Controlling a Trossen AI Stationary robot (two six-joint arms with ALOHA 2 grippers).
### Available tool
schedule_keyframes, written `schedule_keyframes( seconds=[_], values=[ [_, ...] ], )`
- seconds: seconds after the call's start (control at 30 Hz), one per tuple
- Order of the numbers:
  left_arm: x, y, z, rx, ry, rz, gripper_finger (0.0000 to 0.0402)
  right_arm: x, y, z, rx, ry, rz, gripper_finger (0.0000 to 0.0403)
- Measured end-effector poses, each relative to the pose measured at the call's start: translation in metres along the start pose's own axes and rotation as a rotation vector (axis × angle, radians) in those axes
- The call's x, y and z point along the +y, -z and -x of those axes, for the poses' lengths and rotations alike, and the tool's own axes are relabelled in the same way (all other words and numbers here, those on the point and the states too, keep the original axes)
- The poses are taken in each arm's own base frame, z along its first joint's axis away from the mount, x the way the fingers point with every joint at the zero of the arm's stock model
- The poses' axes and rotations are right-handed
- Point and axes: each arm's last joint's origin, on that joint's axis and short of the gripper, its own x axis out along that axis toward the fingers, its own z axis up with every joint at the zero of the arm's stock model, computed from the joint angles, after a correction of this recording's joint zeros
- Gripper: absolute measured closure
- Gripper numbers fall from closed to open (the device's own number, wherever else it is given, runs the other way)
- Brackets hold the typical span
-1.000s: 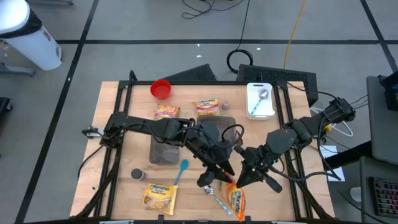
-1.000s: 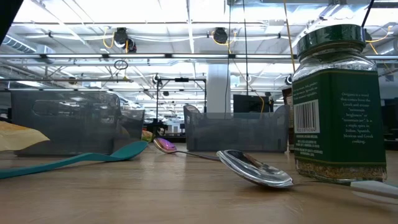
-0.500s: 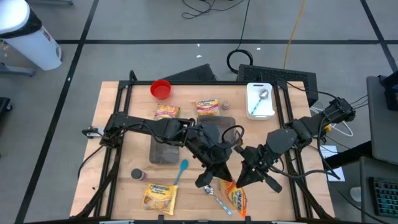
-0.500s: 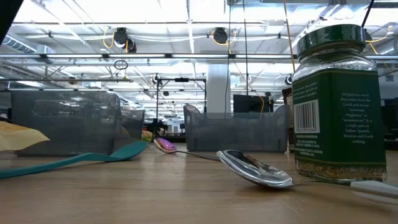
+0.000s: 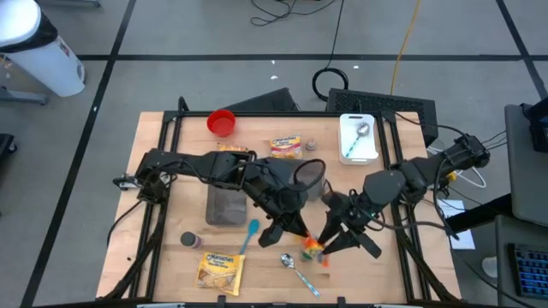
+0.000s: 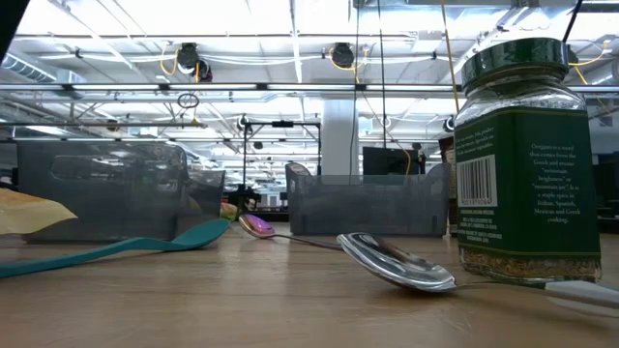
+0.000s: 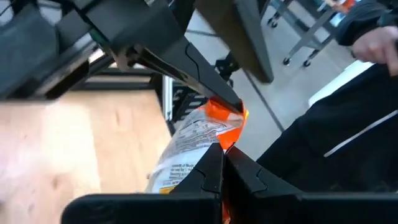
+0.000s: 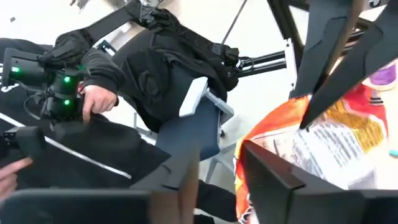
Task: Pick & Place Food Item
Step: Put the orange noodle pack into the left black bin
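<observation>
Wooden table (image 5: pixel 163 248) | orange packet (image 5: pixel 313 249) lifted, upright | left fingers (image 5: pixel 302 237) pinch it | right fingers (image 5: pixel 329 242) parted

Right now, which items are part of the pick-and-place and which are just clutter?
In play: orange packet, pinched by the left gripper; right gripper open beside it.

Lying about: red cup, teal spoon, metal spoon, oregano jar, yellow packet, white tray.

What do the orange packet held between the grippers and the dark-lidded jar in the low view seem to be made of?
Orange snack packet: looks like thin glossy plastic film, since it creases and shines where the left gripper pinches it. Green-labelled jar: likely clear glass or hard plastic with a paper-like label; dried contents show through its base.
</observation>
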Motion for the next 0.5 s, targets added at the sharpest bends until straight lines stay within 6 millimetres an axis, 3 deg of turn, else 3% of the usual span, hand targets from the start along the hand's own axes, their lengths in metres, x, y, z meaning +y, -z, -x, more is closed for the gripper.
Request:
schedule_keyframes(
  seconds=[0.23, 0.5],
  values=[
    [-0.005, 0.008, 0.016, 0.089, -0.052, 0.047, 0.04, -0.017, -0.013, 0.007, -0.065, 0.051, -0.024, 0.0211],
    [-0.019, 0.02, 0.062, 0.197, -0.233, 0.088, 0.0401, -0.037, -0.029, 0.024, -0.193, 0.206, -0.042, 0.0197]
  ],
)
